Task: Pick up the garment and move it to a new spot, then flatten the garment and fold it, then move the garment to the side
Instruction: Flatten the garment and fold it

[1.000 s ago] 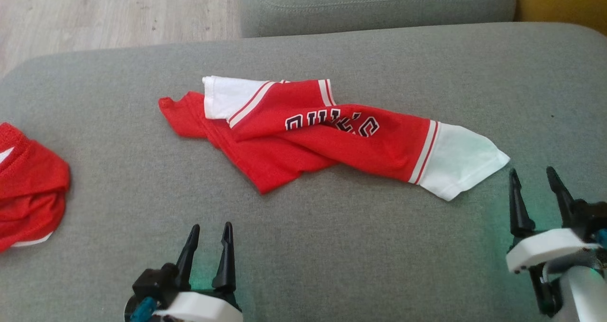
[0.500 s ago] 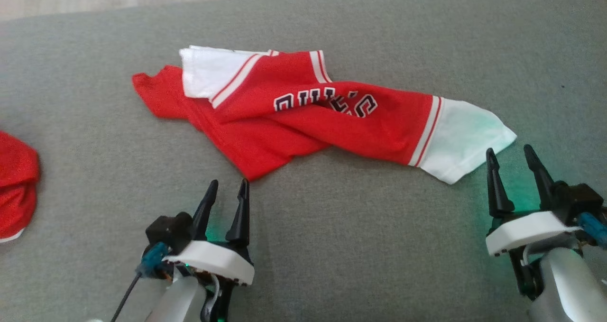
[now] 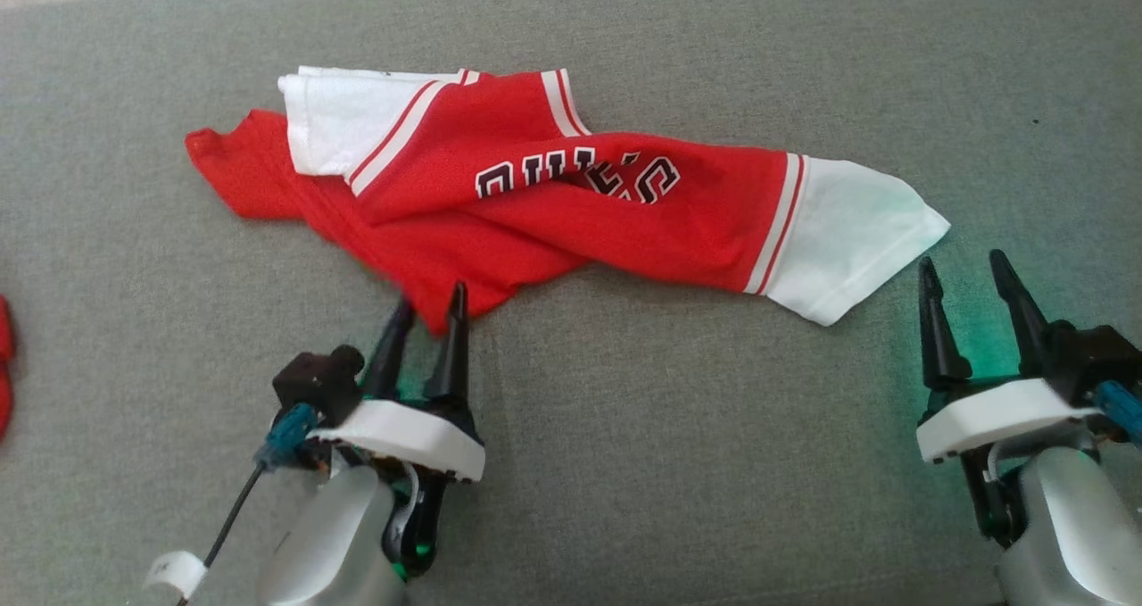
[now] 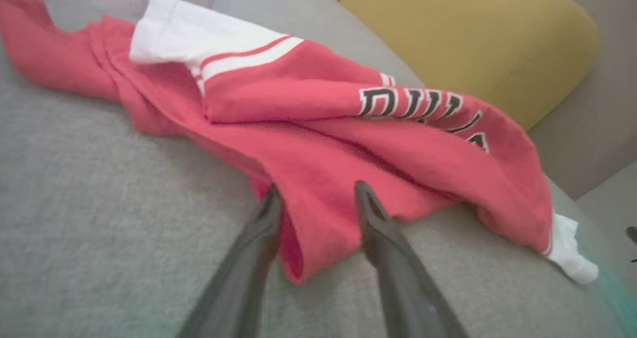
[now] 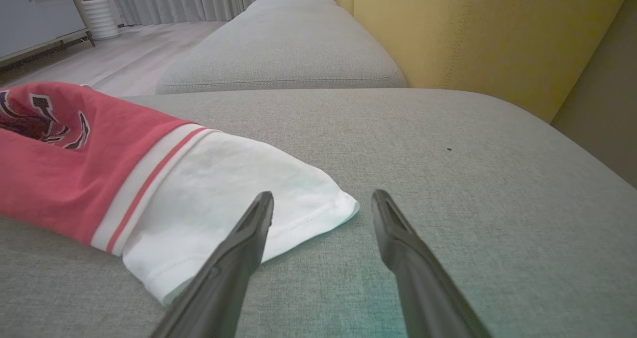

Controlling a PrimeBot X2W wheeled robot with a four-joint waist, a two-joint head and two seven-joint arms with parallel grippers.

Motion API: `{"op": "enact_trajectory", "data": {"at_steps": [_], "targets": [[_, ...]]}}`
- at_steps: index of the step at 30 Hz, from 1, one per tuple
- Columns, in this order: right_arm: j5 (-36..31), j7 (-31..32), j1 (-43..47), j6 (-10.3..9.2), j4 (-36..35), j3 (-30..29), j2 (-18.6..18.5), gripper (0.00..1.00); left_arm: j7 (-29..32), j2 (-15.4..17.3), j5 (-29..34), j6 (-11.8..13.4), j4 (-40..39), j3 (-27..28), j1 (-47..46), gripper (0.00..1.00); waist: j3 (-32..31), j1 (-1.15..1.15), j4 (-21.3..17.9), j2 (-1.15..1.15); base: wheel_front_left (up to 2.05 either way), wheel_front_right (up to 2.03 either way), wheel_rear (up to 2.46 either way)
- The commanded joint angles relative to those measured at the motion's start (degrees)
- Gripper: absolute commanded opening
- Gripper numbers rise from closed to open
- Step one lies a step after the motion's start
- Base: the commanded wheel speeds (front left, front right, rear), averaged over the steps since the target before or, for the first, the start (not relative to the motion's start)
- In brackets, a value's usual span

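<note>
Pick-up stage here: the red-and-white garment (image 3: 553,204) lies crumpled across the grey sofa cushion (image 3: 678,463), not yet lifted. The left hand (image 3: 431,298) is closing, its fingers spread either side of the near red corner, ready to pinch. The right hand (image 3: 962,260) is spread wide, just beside the white sleeve end, holding nothing. Next, I'd say, the left finishes closing on that corner while the right edges over onto the sleeve hem before any lift

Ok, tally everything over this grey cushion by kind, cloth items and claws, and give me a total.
Cloth items: 2, the red-and-white jersey and a sliver of red cloth at the head view's left edge.
Claws: 2, the left claw and the right claw.
Total: 4.
</note>
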Motion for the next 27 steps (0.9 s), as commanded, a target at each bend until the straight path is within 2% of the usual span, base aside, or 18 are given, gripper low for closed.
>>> {"op": "enact_trajectory", "data": {"at_steps": [1, 2, 8, 18, 23, 27], "targets": [[0.3, -0.2, -1.1, -0.04, -1.5, 1.1, -0.6, 1.0, -0.2, 0.0, 0.5, -0.7, -1.9, 1.8, -0.9, 0.03, -0.3, -0.01, 0.1, 0.0, 0.0, 0.0, 0.0], [0.4, -0.2, -1.0, -0.04, -1.4, 1.1, -0.5, 1.0, -0.2, 0.0, 1.3, -0.7, -2.9, 2.1, -0.6, 0.0, -0.6, -0.01, 0.2, 0.0, 0.0, 0.0, 0.0], [0.6, -0.2, 0.7, -0.04, -0.3, 0.5, 0.3, 1.0, -0.2, 0.0, 5.0, -0.7, -11.0, 3.9, 3.0, 0.0, -4.2, -0.01, 2.9, 0.0, 0.0, 0.0, 0.0], [0.3, -0.2, 5.5, -0.04, 1.4, -0.6, 3.3, 1.0, -0.2, 0.0, 10.6, -0.7, -22.5, 2.5, 13.7, 0.0, -12.0, -0.01, 11.6, 0.0, 0.0, 0.0, 0.0], [-0.1, -0.2, 5.3, -0.04, 1.0, -0.5, 3.8, 1.0, -0.2, 0.0, 12.3, -0.7, -23.6, 5.9, 15.5, 0.0, -11.3, -0.01, 11.8, 0.0, 0.0, 0.0, 0.0], [0.0, -0.2, 4.5, -0.04, 0.9, 0.2, 3.2, 1.0, -0.2, 0.1, 13.7, -0.7, -19.6, 8.9, 14.3, 0.0, -9.6, -0.01, 10.7, 0.0, 0.0, 0.0, 0.0]]}}
